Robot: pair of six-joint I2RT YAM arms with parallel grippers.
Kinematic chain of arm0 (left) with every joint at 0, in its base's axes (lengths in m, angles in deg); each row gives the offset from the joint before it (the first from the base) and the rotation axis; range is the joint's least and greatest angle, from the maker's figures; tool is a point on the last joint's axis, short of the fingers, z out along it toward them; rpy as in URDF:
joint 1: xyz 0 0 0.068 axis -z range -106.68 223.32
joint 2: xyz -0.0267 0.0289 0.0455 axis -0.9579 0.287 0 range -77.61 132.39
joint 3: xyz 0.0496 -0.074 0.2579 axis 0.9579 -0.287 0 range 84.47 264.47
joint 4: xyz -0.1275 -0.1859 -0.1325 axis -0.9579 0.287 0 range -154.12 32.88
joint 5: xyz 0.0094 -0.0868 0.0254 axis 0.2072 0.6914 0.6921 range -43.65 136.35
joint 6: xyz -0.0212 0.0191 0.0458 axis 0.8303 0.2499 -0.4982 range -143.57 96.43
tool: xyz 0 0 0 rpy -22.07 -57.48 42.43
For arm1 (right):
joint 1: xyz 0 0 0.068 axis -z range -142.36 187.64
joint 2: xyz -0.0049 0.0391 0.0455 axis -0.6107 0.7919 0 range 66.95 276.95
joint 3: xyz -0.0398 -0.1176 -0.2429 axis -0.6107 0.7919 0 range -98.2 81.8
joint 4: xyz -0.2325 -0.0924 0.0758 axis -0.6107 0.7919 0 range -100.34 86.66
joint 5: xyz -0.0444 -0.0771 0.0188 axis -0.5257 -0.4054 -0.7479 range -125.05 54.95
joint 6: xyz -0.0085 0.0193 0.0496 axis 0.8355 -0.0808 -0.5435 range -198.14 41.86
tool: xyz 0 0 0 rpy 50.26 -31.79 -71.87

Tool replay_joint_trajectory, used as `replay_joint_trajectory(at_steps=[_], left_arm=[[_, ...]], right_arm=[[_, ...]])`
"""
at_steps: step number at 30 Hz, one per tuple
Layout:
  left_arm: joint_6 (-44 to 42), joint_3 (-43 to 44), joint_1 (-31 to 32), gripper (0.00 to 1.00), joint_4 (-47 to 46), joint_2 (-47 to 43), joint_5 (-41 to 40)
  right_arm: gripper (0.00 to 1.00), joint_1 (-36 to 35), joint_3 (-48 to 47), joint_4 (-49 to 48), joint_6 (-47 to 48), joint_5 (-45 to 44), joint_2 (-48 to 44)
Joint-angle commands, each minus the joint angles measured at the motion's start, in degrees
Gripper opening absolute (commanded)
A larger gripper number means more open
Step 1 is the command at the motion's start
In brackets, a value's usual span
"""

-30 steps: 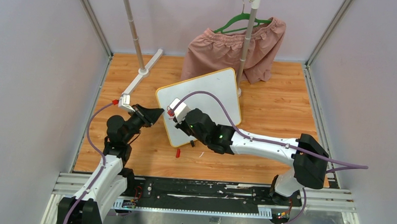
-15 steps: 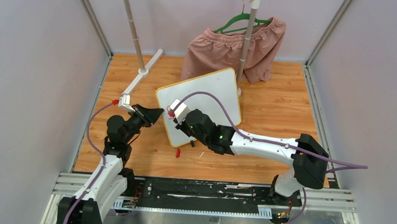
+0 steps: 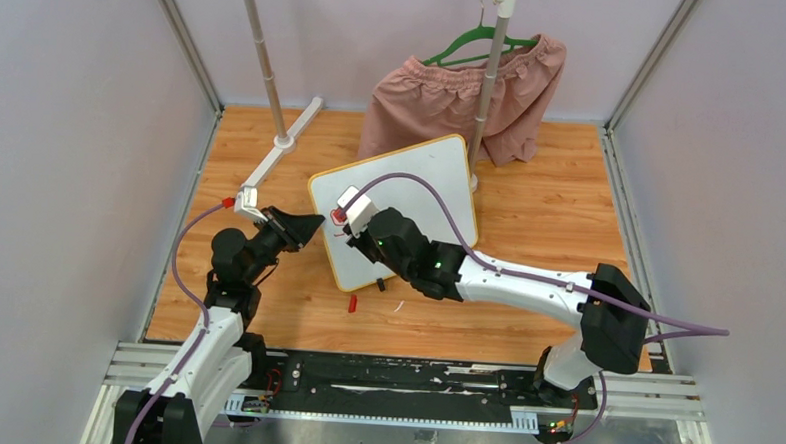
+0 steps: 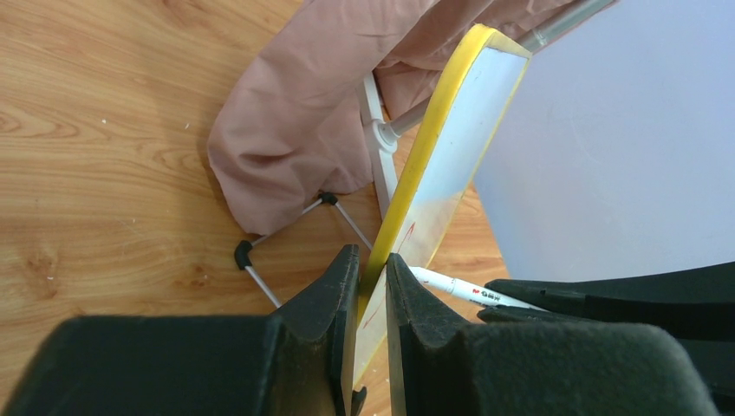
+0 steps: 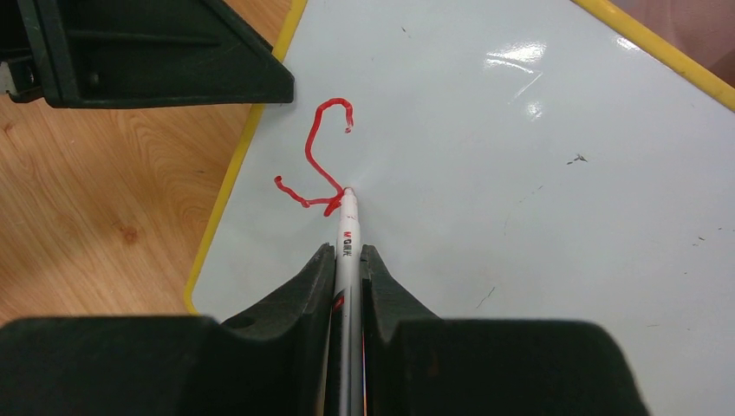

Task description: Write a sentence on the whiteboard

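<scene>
Red stroke (image 5: 316, 160), one looped letter, upper left of frame on whiteboard (image 5: 520, 217); right gripper (image 5: 347, 253) pinches marker (image 5: 348, 225), tip touching board. Left gripper (image 4: 371, 258) clamps whiteboard's yellow rim.

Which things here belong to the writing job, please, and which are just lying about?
Job: whiteboard, gripped at its edge by the left hand; marker in the right hand; red stroke begun.
Lying about: pink shorts, green hanger, clothes rack.

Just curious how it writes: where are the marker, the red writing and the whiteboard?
marker (image 5: 347, 230), right wrist view, white barrel behind the tip.
red writing (image 5: 307, 152), right wrist view, the curved stroke.
whiteboard (image 3: 421, 165), top view, bare white face.
</scene>
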Motion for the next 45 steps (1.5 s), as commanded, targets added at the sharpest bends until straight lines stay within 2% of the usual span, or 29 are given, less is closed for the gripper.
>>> replay_joint_trajectory(at_steps=[1,30,45], left_arm=[[-0.09,-0.37,-0.16,0.0,-1.11,-0.49,1.24],[-0.19,-0.23,-0.17,0.0,-1.1,-0.18,1.22],[-0.11,-0.36,-0.14,0.0,-1.1,-0.25,1.24]], right_arm=[[0.0,1.47,-0.92,0.41,0.04,-1.79,0.59],[0.0,1.53,4.92,-0.72,-2.96,-0.75,-2.34],[0.0,1.68,0.68,-1.0,-1.15,-0.98,-1.01]])
